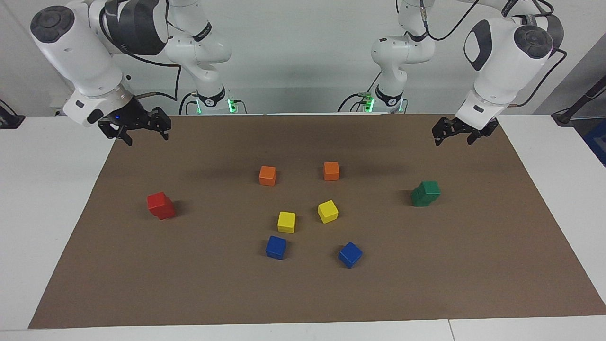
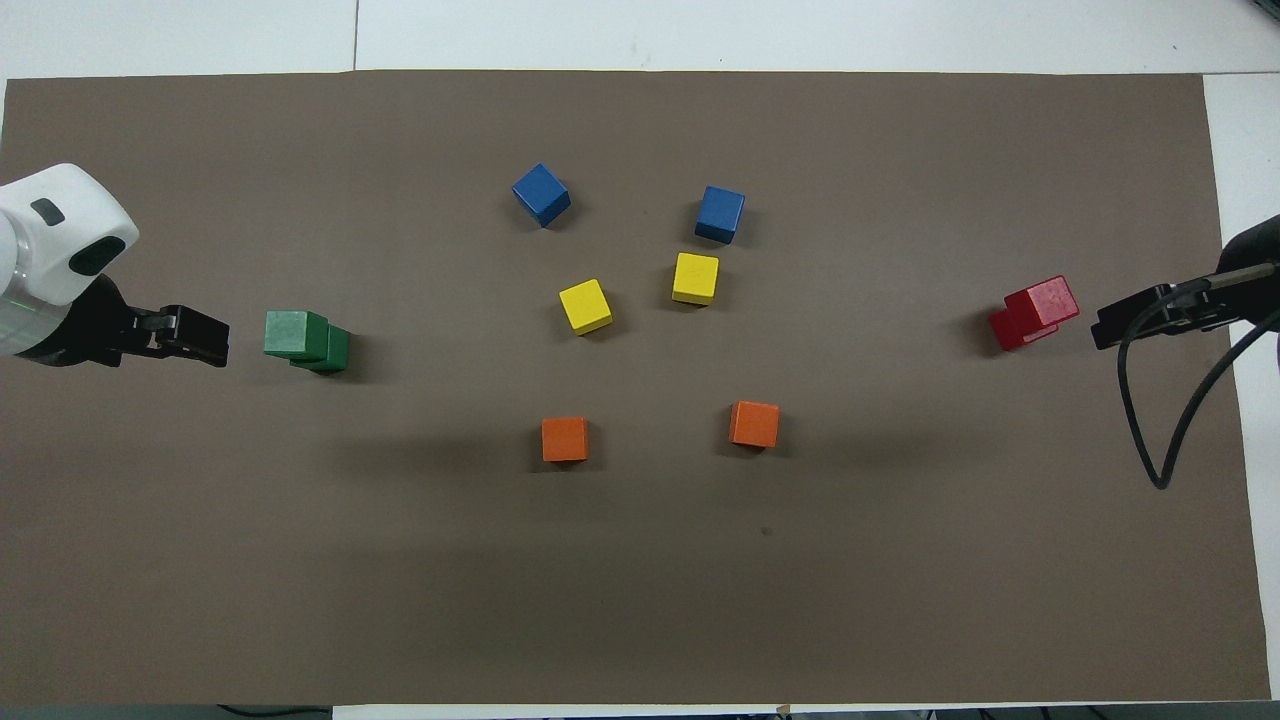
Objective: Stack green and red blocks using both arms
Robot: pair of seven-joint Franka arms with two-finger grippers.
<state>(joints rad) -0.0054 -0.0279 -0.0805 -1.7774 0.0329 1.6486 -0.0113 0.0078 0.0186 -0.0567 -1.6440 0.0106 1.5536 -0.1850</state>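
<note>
Stacks look done: green blocks point(image 1: 425, 193) paired, red blocks point(image 1: 161, 205) paired. I judge left gripper point(image 1: 458, 133) and right gripper point(image 1: 140, 129) raised clear to avoid toppling; fingers apart, empty.

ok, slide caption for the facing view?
Green stack and red stack built; left gripper and right gripper raised clear.

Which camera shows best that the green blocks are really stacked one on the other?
The facing view: the green stack shows its side there, the upper block sitting a little askew on the lower. The overhead view shows mainly the upper block's top, with the lower block peeking out beside it.
</note>
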